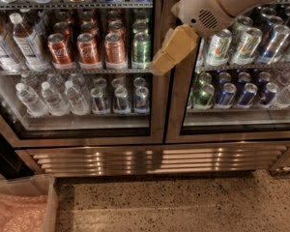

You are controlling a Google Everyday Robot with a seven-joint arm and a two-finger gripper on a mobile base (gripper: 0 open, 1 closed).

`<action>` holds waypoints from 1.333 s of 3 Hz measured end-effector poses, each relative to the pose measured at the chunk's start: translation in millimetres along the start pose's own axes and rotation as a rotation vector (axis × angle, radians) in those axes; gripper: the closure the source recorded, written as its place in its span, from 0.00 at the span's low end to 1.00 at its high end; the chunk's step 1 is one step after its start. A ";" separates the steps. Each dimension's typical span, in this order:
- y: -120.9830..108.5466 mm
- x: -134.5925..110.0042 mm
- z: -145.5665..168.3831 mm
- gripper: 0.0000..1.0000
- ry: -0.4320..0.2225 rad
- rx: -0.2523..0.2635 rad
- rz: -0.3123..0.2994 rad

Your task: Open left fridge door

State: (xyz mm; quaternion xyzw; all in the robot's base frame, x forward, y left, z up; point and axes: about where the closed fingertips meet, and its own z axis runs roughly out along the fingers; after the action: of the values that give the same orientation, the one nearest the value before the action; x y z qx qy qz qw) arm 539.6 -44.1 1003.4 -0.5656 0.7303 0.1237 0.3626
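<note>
The left fridge door (82, 134) is a glass pane in a brushed-steel frame. It is closed and shows red cans (89, 48) and clear water bottles (48, 98). The twin right door (232, 132) shows green-white and blue cans. My white arm comes in from the upper right. My gripper (165, 57), tan and pointing down-left, hangs in front of the steel strip where the two doors meet, at the left door's right edge. No handle shows clearly.
A steel vent grille (154, 158) runs below both doors. The floor (183, 202) is speckled terrazzo. A clear plastic bin (21, 204) with pinkish contents stands at the lower left corner.
</note>
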 end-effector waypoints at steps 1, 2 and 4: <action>-14.3 0.0 0.8 0.00 0.026 0.037 -0.011; -36.4 -1.7 -0.1 0.00 0.065 0.094 -0.033; -56.7 -5.4 9.8 0.00 0.072 0.115 -0.054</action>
State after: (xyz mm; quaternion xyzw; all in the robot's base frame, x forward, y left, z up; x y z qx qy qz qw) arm 595.9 -53.1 1013.1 -0.5673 0.7334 0.0512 0.3711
